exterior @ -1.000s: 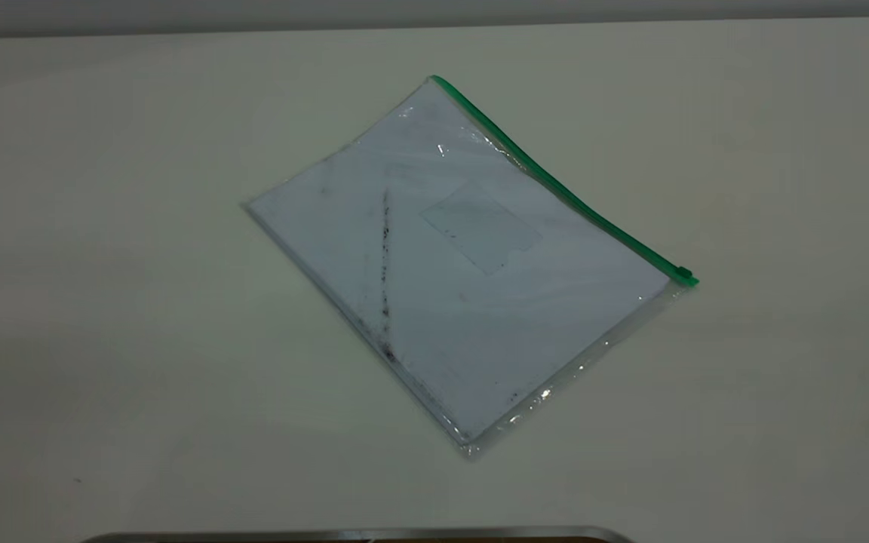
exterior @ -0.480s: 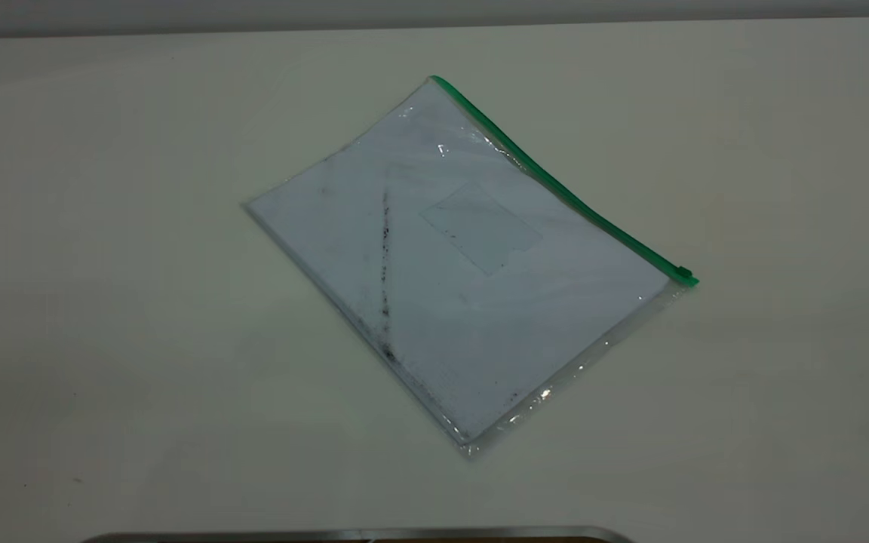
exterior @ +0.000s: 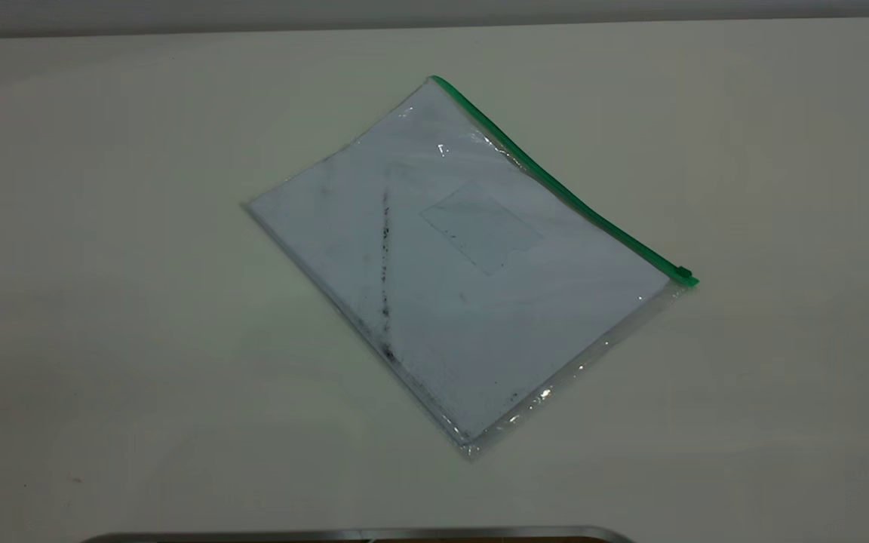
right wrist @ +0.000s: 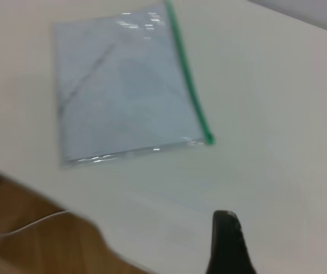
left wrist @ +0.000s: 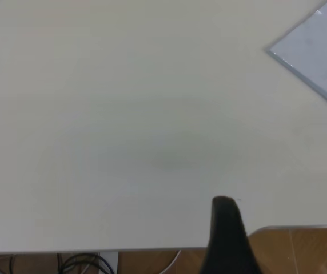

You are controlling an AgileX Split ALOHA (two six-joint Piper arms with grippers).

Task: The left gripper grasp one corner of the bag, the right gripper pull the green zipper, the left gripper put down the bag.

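Note:
The bag (exterior: 465, 256) lies flat on the white table, turned diagonally, with white paper, a dark smudge line and a small pocket showing. The green zipper (exterior: 555, 185) runs along its far right long edge, and the slider tab (exterior: 682, 271) sits at the right corner. Neither gripper shows in the exterior view. In the left wrist view, a black part of the left gripper (left wrist: 227, 234) hangs over the table's edge, far from the bag's corner (left wrist: 318, 51). In the right wrist view, the right gripper (right wrist: 227, 242) is well short of the bag (right wrist: 123, 85) and the slider (right wrist: 209, 138).
The white table (exterior: 102, 302) carries nothing but the bag. A metal-edged rim (exterior: 359, 534) shows at the bottom of the exterior view. Wooden floor and cables (left wrist: 83, 264) show past the table edge in the wrist views.

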